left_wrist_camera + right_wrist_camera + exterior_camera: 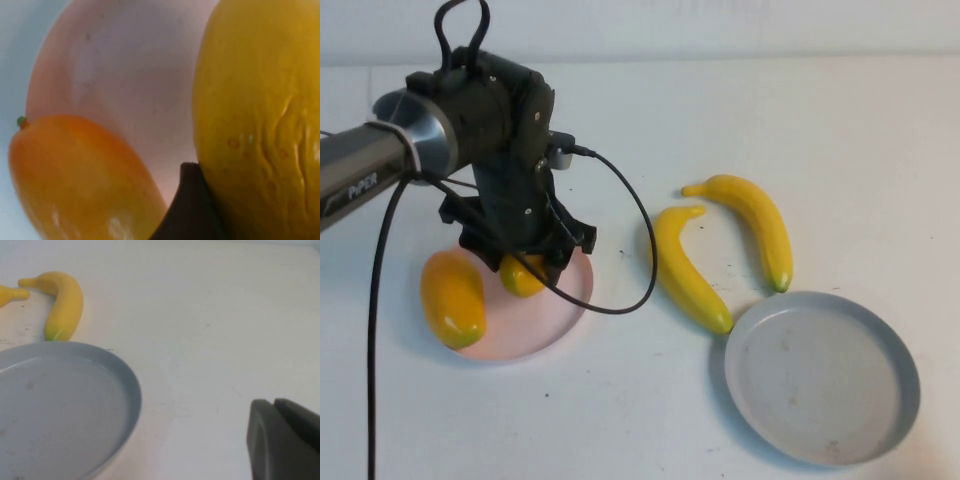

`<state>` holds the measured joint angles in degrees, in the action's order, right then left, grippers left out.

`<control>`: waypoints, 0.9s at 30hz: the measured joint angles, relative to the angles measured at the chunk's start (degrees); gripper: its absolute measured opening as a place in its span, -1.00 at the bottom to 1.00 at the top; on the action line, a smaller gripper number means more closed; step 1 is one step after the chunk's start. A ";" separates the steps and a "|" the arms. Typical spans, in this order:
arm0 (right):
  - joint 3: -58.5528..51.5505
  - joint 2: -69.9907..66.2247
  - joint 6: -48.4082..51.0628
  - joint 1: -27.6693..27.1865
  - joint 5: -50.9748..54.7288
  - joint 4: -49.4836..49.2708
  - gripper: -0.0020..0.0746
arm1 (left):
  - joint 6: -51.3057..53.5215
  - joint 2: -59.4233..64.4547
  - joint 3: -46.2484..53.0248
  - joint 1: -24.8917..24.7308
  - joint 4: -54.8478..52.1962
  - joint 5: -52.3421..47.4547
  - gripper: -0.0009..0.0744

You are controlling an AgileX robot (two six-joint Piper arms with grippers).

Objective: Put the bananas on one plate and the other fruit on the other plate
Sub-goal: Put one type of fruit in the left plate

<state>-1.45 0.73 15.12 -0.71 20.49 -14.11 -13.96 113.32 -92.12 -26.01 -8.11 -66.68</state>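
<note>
Two glossy orange-yellow mango-like fruits occupy the left side of the white table (620, 420). The first mango (452, 297) lies on its side across the left rim of the pale pink plate (565, 300), partly on the plate and partly overhanging the table. The second mango (520, 275) sits over the plate's inner area, directly beneath the left gripper (525, 262).

The left gripper is lowered over the pink plate, its jaws spread wide around the second mango. In the left wrist view this fruit (260, 120) fills one side of the frame and lies against a dark finger (192, 210), with the first mango (75, 180) just beside it; a firm grasp as opposed to mere contact cannot be told. The arm body and a looping black cable (630, 250) hide most of the plate's rear half.

Two long curved yellow bananas lie on the table between the plates: the left banana (688, 272) and the right banana (756, 226), near each other at the stems. The grey-blue plate (880, 400) lies at the near right, just beside both bananas' lower tips.

The right gripper (285, 440) is clenched shut on nothing, positioned beside the grey-blue plate.
</note>
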 joint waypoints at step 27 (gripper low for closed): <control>0.00 0.00 0.00 0.00 0.00 0.00 -0.99 | -0.04 -31.16 21.18 -5.71 -4.50 15.39 -0.77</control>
<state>-1.45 0.73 15.12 -0.71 20.49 -14.11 -14.00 82.16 -70.94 -31.73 -12.61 -51.28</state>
